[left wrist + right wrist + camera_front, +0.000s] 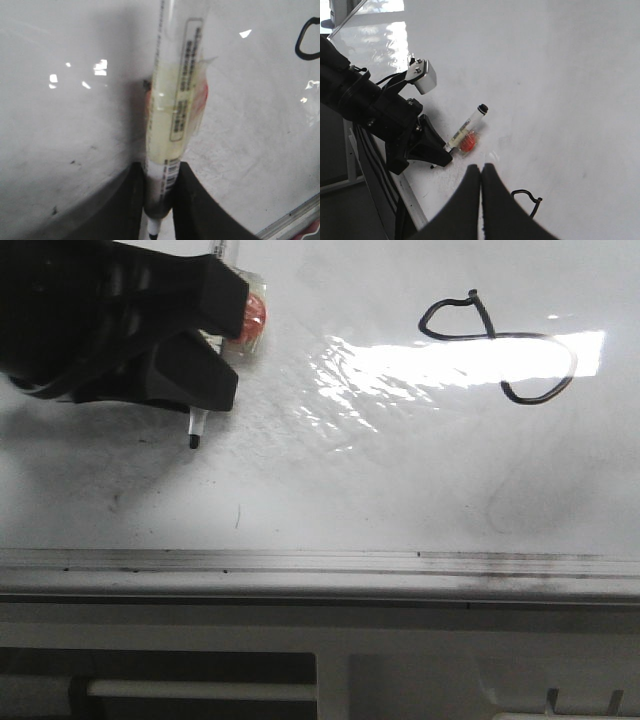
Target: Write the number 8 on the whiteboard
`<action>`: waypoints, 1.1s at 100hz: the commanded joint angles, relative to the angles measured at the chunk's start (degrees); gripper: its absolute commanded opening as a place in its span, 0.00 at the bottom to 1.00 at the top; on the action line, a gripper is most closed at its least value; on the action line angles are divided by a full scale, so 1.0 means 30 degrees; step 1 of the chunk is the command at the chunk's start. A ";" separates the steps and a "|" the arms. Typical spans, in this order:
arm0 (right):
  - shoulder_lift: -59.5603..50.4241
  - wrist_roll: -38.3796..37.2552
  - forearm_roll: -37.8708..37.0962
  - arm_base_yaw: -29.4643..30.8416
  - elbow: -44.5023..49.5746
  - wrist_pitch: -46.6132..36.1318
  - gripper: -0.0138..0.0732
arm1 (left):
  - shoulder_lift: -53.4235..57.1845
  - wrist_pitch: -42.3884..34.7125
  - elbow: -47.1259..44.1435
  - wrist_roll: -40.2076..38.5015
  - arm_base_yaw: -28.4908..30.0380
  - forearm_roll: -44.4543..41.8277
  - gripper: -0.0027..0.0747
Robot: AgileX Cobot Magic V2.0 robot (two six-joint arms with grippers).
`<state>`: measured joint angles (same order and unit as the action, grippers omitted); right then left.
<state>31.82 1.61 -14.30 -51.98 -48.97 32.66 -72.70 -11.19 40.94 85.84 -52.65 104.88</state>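
The number 8 point(497, 338) is a thin black sideways two-loop line on the glossy whiteboard point(350, 480), at the far right. My left gripper point(232, 340) is at the far left, well apart from the figure. It is shut on a white marker point(175, 100) wrapped in clear tape. The black marker tip point(193, 441) points down at the board; I cannot tell whether it touches. In the right wrist view my right gripper point(481, 168) is shut and empty above the board, with part of the figure point(520, 190) beside it. The right gripper is out of the front view.
A silver-grey rail point(300, 562) runs along the board's near edge, with a white slotted panel point(450, 680) past it. A red piece point(255, 315) is taped to the marker. The black left arm point(360, 100) reaches over the board's edge.
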 commanded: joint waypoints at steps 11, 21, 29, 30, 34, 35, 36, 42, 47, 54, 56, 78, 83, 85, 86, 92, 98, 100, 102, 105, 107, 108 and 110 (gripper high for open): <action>0.0030 0.0100 -0.0486 0.0105 -0.0607 -0.1341 0.09 | -0.0984 -0.1840 0.1028 -0.0149 -0.0121 0.0627 0.01; 0.0030 -0.0080 -0.0486 0.0105 -0.0607 -0.1341 0.09 | -0.1178 -0.2156 0.1028 -0.0149 -0.0121 0.0627 0.03; 0.0030 -0.0154 -0.0486 0.0105 -0.0607 -0.1341 0.09 | -0.1219 -0.2193 0.1028 -0.0149 -0.0121 0.0627 0.16; 0.0030 -0.0198 -0.0486 0.0105 -0.0607 -0.1341 0.09 | -0.1219 -0.2193 0.1028 -0.0149 -0.0121 0.0627 0.18; 0.0030 -0.0233 -0.0486 0.0105 -0.0607 -0.1341 0.09 | -0.1219 -0.2193 0.1028 -0.0149 -0.0121 0.0627 0.31; 0.0030 -0.0233 -0.0486 0.0105 -0.0607 -0.1341 0.09 | -0.1219 -0.2193 0.1028 -0.0149 -0.0121 0.0627 0.34; 0.0030 -0.0233 -0.0486 0.0105 -0.0607 -0.1341 0.09 | -0.1219 -0.2193 0.1028 -0.0149 -0.0121 0.0627 0.36; 0.0030 -0.0233 -0.0486 0.0105 -0.0607 -0.1341 0.09 | -0.1219 -0.2193 0.1028 -0.0149 -0.0121 0.0627 0.52; 0.0030 -0.0317 -0.0486 0.0105 -0.0607 -0.1377 0.09 | -0.1219 -0.2193 0.1028 -0.0149 -0.0121 0.0627 0.64; 0.0030 -0.0355 -0.0486 0.0105 -0.0607 -0.1473 0.09 | -0.1180 -0.2193 0.1028 -0.0149 -0.0121 0.0627 0.72; 0.0030 -0.0355 -0.0486 0.0105 -0.0607 -0.1473 0.09 | -0.1180 -0.2193 0.1028 -0.0149 -0.0121 0.0627 0.73; -0.0526 -0.0370 -0.1093 0.0105 -0.0567 0.0681 0.09 | 0.1525 -0.2151 0.0906 -0.0044 -0.0478 0.0627 0.74; -0.1062 -0.0710 -0.1880 0.0105 -0.0405 0.1937 0.10 | 0.2856 -0.2151 0.0613 0.0076 -0.0882 0.0627 0.74; -0.1370 -0.1084 -0.2125 0.0105 -0.0272 0.2376 0.11 | 0.3499 -0.2151 0.0367 0.0076 -0.1056 0.0627 0.74; -0.1481 -0.1347 -0.2409 0.0105 -0.0219 0.2497 0.11 | 0.3722 -0.2151 0.0367 0.0076 -0.1113 0.0627 0.74; -0.2756 -0.2617 -0.3637 0.0105 0.0432 0.3241 0.11 | 0.5747 -0.2151 -0.0463 0.0124 -0.1607 0.0592 0.74; -0.4323 -0.3585 -0.5046 0.0105 0.1313 0.3317 0.11 | 0.7579 -0.2151 -0.1319 0.0170 -0.2033 0.0592 0.70; -0.4698 -0.3587 -0.5395 0.0105 0.1531 0.3317 0.11 | 0.8265 -0.2151 -0.1555 0.0170 -0.2176 0.0592 0.67; -0.5251 -0.3587 -0.5703 0.0105 0.1873 0.3317 0.11 | 0.8936 -0.2104 -0.1918 0.0170 -0.2309 0.0592 0.63; -0.6174 -0.3587 -0.6118 0.0105 0.2450 0.3317 0.11 | 0.9783 -0.2022 -0.2523 0.0170 -0.2467 0.0592 0.58; -0.6526 -0.3587 -0.6391 0.0105 0.2680 0.3317 0.11 | 1.0443 -0.1963 -0.2757 0.0170 -0.2584 0.0592 0.52; -0.6869 -0.3587 -0.6472 0.0105 0.2916 0.3317 0.11 | 1.0657 -0.1963 -0.2993 0.0170 -0.2622 0.0592 0.49; -0.7366 -0.3587 -0.6697 0.0105 0.3274 0.3317 0.11 | 1.1269 -0.1963 -0.3343 0.0170 -0.2721 0.0592 0.42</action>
<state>14.29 -8.15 -28.98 -51.98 -41.14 45.79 -45.80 -17.95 33.06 86.29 -59.41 105.68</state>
